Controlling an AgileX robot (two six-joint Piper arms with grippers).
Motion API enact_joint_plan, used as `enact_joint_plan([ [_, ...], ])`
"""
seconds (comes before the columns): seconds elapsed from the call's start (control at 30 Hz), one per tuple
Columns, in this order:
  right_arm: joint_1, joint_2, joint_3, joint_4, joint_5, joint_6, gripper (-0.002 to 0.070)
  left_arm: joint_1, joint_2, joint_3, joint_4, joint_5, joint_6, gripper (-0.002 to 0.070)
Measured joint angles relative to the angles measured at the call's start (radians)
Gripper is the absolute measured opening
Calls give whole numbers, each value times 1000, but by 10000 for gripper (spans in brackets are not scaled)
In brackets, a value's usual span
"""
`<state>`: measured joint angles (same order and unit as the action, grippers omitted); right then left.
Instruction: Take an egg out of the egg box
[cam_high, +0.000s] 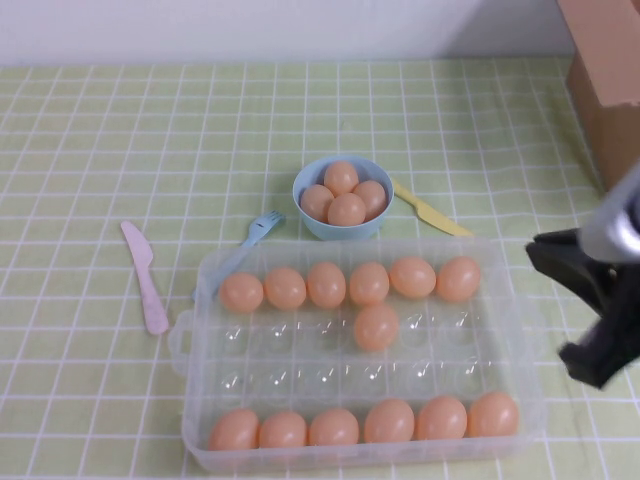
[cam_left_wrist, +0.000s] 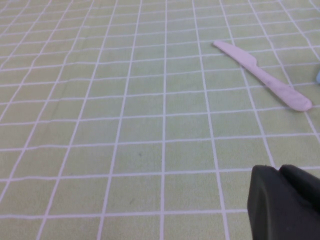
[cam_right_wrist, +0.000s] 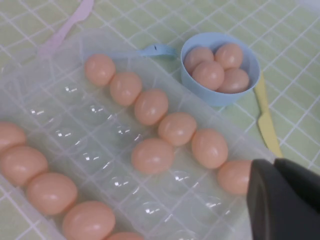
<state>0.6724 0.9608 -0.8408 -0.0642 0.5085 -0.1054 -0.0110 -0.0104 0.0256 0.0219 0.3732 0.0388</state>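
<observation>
High view: right hand (cam_high: 585, 310), shut, beside egg box (cam_high: 200, 345).

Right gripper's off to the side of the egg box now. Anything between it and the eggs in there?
Nothing visible. The right gripper, fingers shut, hangs past the egg box's right edge; the tray is lidless, and its nearest egg lies exposed. The left gripper is over bare cloth.

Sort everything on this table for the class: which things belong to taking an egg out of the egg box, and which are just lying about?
Job: egg box; lone middle-row egg; right gripper, shut, empty, beside the box.

Lying about: blue bowl of eggs; blue fork; pink knife; yellow knife; cardboard box; left gripper, parked.
</observation>
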Motion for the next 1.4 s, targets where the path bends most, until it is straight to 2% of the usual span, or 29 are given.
enact_joint_plan([
  [0.27, -24, -245, 273, -30, -156, 62, -16, 0, 0, 0, 0, 0, 0, -5],
  [0.43, -200, -418, 443, -41, -283, 73, -16, 0, 0, 0, 0, 0, 0, -4],
  [0.57, -389, -571, 571, -43, -388, 77, -16, 0, 0, 0, 0, 0, 0, -5],
  [0.83, -675, -870, 732, -30, -419, 77, -16, 0, 0, 0, 0, 0, 0, -5],
  [0.97, -707, -953, 775, -2, -410, 79, -17, 0, 0, 0, 0, 0, 0, -5],
  [1.23, -709, -967, 857, 38, -374, 82, -16, 0, 0, 0, 0, 0, 0, -5],
  [1.4, -709, -967, 866, 47, -279, 105, -16, 0, 0, 0, 0, 0, 0, -5],
])
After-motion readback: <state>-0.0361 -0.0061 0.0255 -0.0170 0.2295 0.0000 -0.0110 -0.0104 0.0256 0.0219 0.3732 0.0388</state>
